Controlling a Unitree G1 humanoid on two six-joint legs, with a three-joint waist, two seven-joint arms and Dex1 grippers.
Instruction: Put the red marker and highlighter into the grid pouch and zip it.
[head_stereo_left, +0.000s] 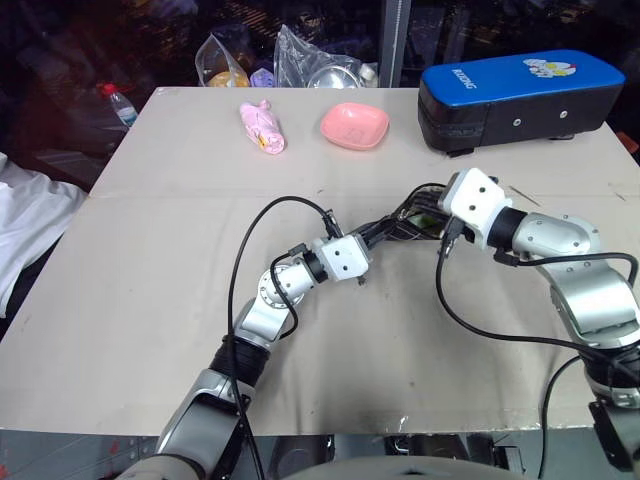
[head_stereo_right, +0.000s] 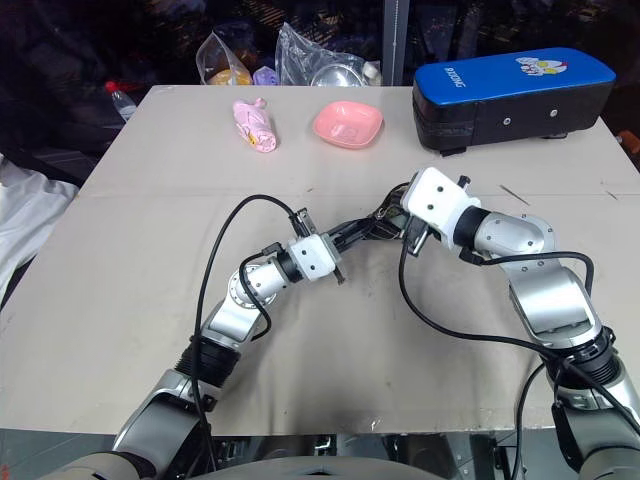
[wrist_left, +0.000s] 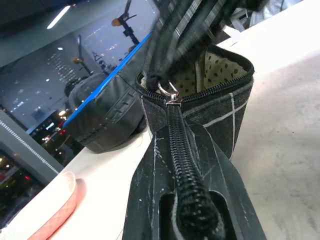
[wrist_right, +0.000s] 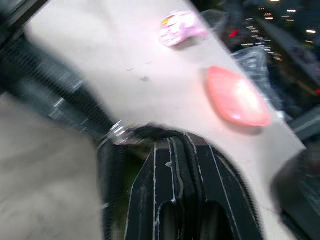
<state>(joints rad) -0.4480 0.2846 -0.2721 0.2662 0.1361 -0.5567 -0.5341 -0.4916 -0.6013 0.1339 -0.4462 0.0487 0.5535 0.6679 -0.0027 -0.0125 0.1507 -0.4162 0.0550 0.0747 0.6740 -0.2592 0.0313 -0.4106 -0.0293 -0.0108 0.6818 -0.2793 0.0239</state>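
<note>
Big beige table (head_stereo_left: 180, 300), everything that matters sits mid-table between the two arms. Blue-topped black case (head_stereo_left: 520, 95), pink bowl (head_stereo_left: 354, 126) and a pink wrapped item (head_stereo_left: 263, 127) line the far edge, well apart from the work.

Grid pouch (wrist_left: 220, 107) is held up off the table between the grippers, mouth partly open, dotted lining visible inside. From the head cameras it's mostly hidden behind the two hands.

Left gripper (head_stereo_left: 375, 235) is clamped shut on the zipped end of the pouch, zipper tape running right down between its fingers (wrist_left: 150, 200). Looks like an anchor hold so the pouch doesn't slide when the zip gets dragged.

Right gripper (head_stereo_right: 395, 222) is closed tight on the black pull cord (wrist_right: 150, 133), just at the slider ring. Reads as the zipping step, my guess.

Red marker and highlighter: can't see either; presumably inside the pouch, can't confirm.
</note>
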